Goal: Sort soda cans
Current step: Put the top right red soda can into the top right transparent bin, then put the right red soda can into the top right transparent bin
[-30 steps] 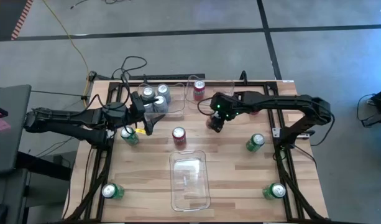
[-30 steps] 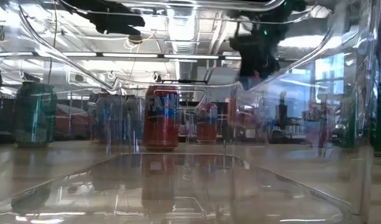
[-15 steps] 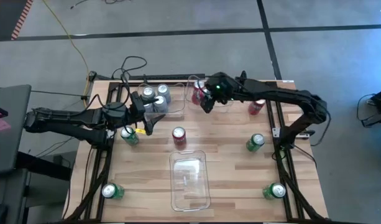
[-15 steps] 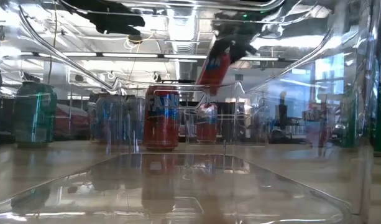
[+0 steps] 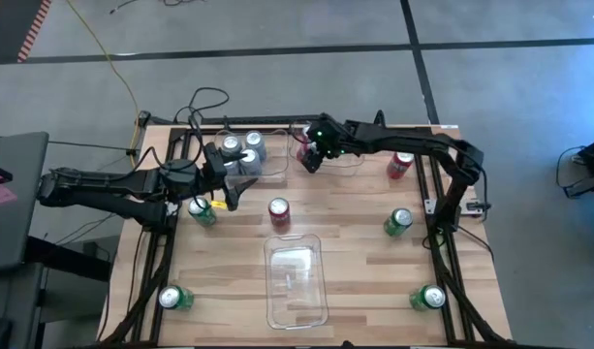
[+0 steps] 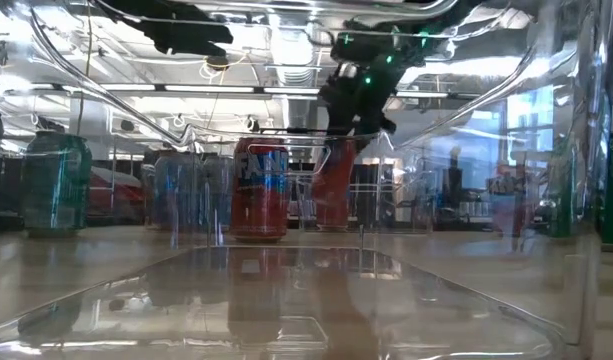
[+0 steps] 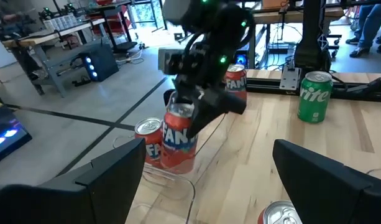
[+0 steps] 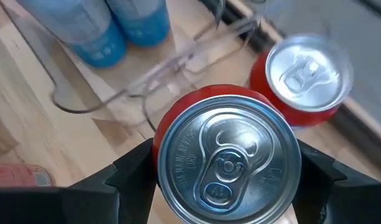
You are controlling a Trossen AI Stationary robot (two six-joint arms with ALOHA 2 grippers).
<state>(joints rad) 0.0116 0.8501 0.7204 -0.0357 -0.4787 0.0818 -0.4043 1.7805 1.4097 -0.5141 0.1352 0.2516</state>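
Observation:
My right gripper (image 5: 311, 158) is at the far middle of the table, shut on a red soda can (image 7: 178, 138) that it holds tilted inside a clear bin (image 5: 343, 131). A second red can (image 8: 305, 73) stands in that bin beside it. Two more red cans stand on the table, one at the centre (image 5: 278, 210) and one at the right (image 5: 401, 165). Silver cans (image 5: 240, 152) stand in the far-left bin. Several green cans (image 5: 398, 222) stand around the table. My left gripper (image 5: 227, 192) hovers open near the silver cans, touching nothing. My right gripper pinches the red can at its upper end, just under the silver top (image 8: 227, 158), one finger (image 8: 131, 177) on each side. The fingers come from above, slanting down. The can hangs tilted with its lower end (image 7: 176, 163) down inside the clear bin.
An empty clear bin (image 5: 297, 281) lies at the near centre of the table. Green cans (image 5: 202, 210) stand at the near-left corner (image 5: 175, 298), the near-right corner (image 5: 430, 297) and beside my left gripper. Black rails run along both table sides.
My right gripper carried the red can from the table's middle toward the far edge and somewhat left. The can was lifted high and tilted, then came down into the far bin next to the red can standing there.

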